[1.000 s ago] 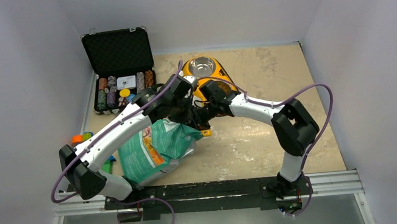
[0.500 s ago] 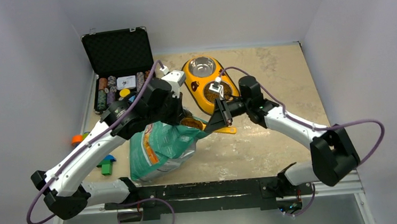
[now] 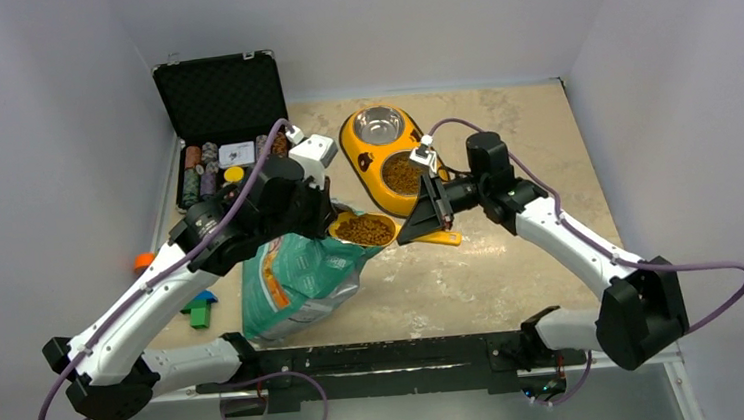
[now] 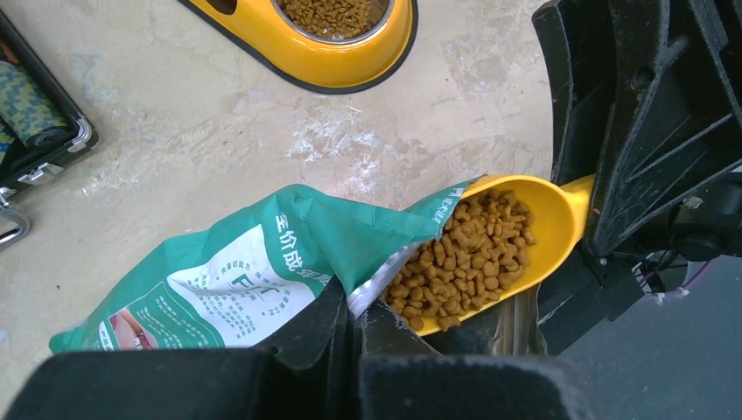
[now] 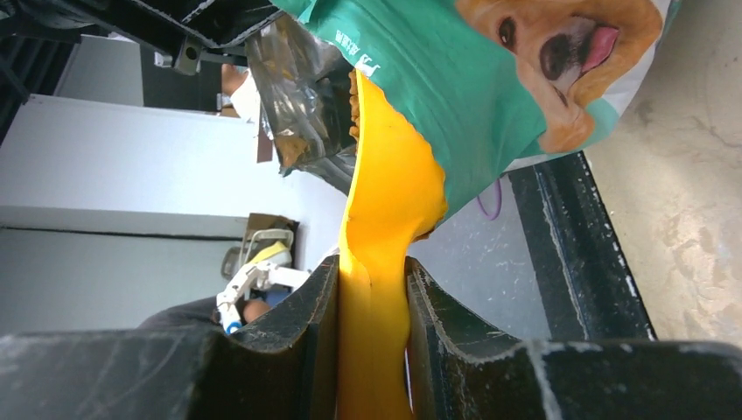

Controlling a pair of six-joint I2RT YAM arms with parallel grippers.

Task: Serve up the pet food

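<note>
The teal-green pouch (image 3: 298, 276) leans on the table with its mouth held up. My left gripper (image 3: 334, 220) is shut on the pouch's torn top edge (image 4: 354, 302). At the mouth sits a yellow scoop (image 3: 365, 231) heaped with pet food (image 4: 472, 254), brown kibble. The scoop's handle (image 5: 372, 289) is pinched between the fingers of my right gripper (image 3: 417, 226), which is shut on it. The pouch's dog face (image 5: 560, 44) shows in the right wrist view. Behind the scoop lies a yellow double bowl (image 3: 359, 161): the near cup holds kibble (image 3: 405, 174), the far steel cup (image 3: 378, 124) is bare.
An open black case (image 3: 219, 97) with poker chips (image 3: 207, 173) stands at the back left. Green blocks (image 3: 199, 312) and an orange piece (image 3: 143, 259) lie at the left edge. White walls close in on three sides.
My right arm has swung out to the right, and the scoop now shows full of kibble at the pouch mouth. The left arm has shifted left, still holding the pouch edge.
</note>
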